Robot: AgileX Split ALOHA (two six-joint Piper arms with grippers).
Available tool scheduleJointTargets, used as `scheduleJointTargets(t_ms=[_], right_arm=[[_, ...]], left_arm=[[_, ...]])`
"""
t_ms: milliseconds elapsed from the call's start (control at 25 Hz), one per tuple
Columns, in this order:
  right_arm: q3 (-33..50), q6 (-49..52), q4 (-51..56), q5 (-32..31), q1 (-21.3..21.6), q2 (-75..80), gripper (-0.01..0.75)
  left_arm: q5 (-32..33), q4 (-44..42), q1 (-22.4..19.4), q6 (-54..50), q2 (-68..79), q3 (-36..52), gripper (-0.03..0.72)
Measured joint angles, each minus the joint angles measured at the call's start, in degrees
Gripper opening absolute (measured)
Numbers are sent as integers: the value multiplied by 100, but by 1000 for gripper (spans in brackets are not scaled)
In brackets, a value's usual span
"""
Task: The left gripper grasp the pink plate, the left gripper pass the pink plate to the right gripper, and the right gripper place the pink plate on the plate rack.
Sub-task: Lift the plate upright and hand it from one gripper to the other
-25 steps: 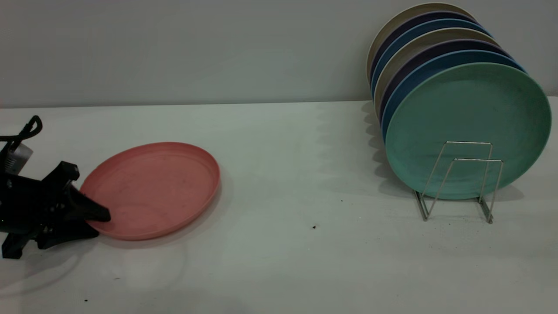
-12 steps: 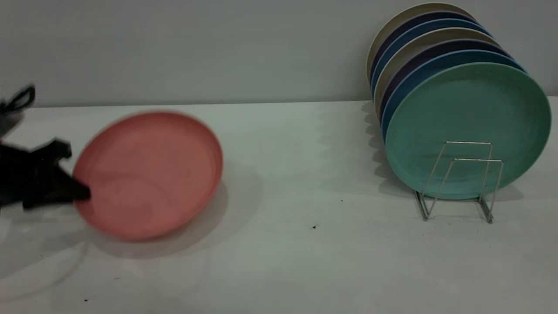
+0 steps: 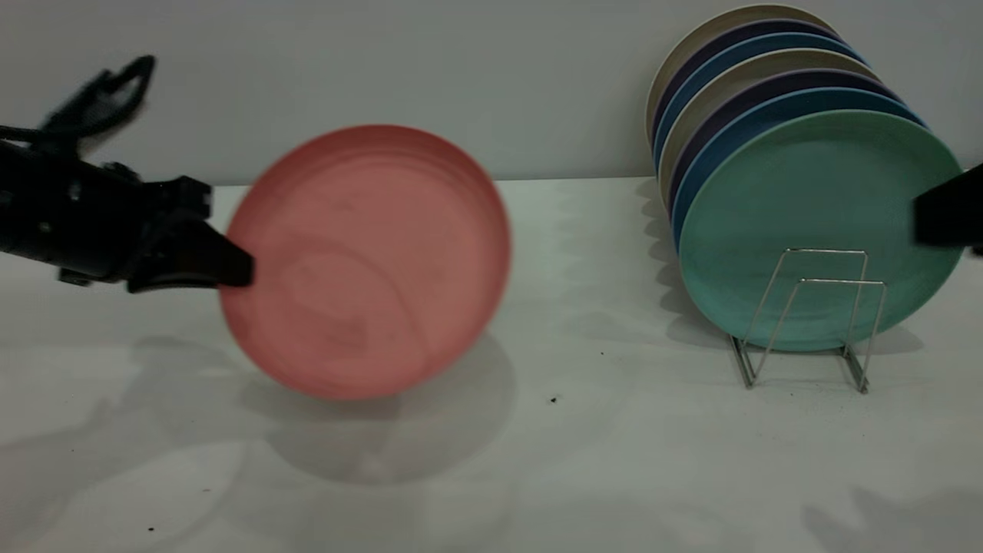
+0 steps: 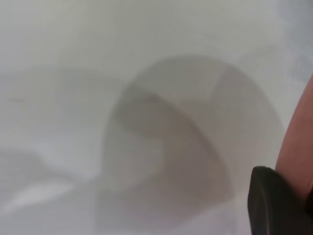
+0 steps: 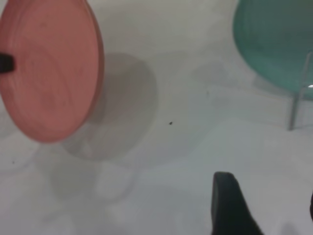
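The left gripper [image 3: 230, 269] is clamped tight on the edge of the pink plate [image 3: 369, 261] and holds it up in the air. A second ago the plate lay flat on the table [image 3: 584, 461], far from the plate rack [image 3: 806, 322]. Then it tipped up. Now it is off the table, standing almost on its edge, with its shadow on the table under it. It has also moved closer to the rack, but it is still well apart from it.

This means the first job, grabbing the plate, is done. The next job is to pass it over.

The right gripper [image 3: 948, 215] has just come in. It was not there a second ago. Now it shows as a dark shape in front of the green plate [image 3: 814, 207] in the rack. In the right wrist view one dark finger [image 5: 230, 205] shows, and another sits far off at the edge, so it looks partly open and holds nothing. It points toward the pink plate [image 5: 49, 68].

The rack is already full of plates at the back, behind the green one. The two front wire loops are free, so I think the pink plate should go there.
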State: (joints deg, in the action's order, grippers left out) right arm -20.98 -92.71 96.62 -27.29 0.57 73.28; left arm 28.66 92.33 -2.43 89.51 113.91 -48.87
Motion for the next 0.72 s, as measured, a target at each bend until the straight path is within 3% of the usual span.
scheduleJointTargets(t_ms=[120, 440, 720], right_arm=[[-162, -708, 411, -425, 0, 926, 413], [-808, -1137, 509, -1828, 0, 2618, 413], [-948, -1202, 534, -2163, 0, 2883, 413]], left_arm=[[271, -209, 212, -272, 0, 0, 14], [289, -244, 946, -433, 0, 0, 13], [247, 124, 1471, -510, 0, 0, 13]])
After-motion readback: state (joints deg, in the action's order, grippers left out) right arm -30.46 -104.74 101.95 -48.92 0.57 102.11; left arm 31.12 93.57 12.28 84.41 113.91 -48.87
